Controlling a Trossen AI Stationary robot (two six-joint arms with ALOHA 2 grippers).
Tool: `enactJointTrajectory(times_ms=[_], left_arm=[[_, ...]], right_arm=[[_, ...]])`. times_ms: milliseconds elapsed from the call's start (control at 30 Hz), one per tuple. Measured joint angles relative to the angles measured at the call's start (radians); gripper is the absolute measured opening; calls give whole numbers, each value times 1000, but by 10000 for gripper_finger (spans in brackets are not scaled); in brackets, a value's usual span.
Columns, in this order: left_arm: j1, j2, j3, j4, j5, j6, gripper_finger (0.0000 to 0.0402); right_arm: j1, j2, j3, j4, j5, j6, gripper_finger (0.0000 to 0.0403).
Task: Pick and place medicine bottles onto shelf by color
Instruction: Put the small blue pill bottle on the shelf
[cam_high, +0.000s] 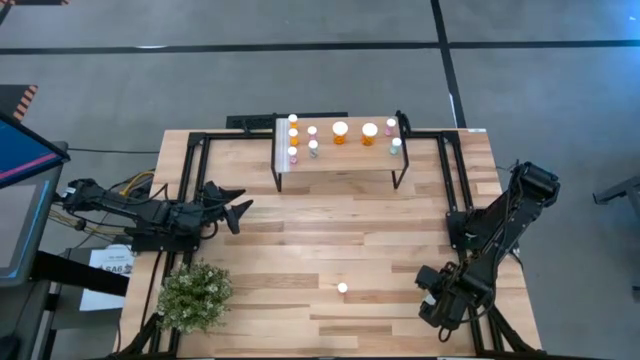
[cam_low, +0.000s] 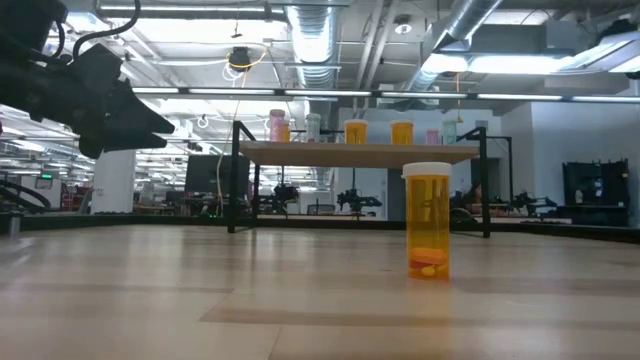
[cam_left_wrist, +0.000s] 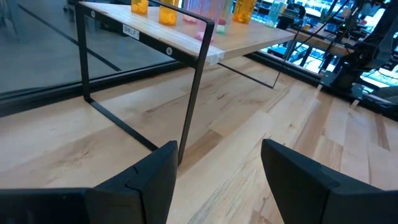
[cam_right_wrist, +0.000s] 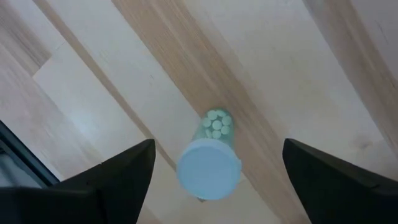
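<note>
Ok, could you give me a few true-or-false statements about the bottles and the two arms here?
1. An orange bottle stands upright on the table, off the shelf. True.
2. The left gripper is holding a bottle. False: it is open and empty, facing the shelf.
3. The right gripper is open, right over a green bottle. True.
4. The shelf is bare. False: several bottles already stand on it.

Pale green bottle (cam_right_wrist: 210, 155) with white cap, orange bottle (cam_low: 428, 221) white-capped, light wood table (cam_high: 330, 225), black-legged shelf (cam_high: 340, 160), dark fingers (cam_right_wrist: 118, 171), green plant (cam_high: 195, 295).
</note>
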Motion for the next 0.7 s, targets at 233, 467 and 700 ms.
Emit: enactJointTrajectory(times_ms=[233, 467, 700], left_arm=[[0, 0, 0, 0, 0, 0, 219], [0, 0, 0, 0, 0, 0, 219], [0, 0, 0, 0, 0, 0, 219]], right_arm=[[0, 0, 0, -3, 0, 0, 344], [0, 0, 0, -13, 0, 8, 299], [0, 0, 0, -17, 0, 8, 269]])
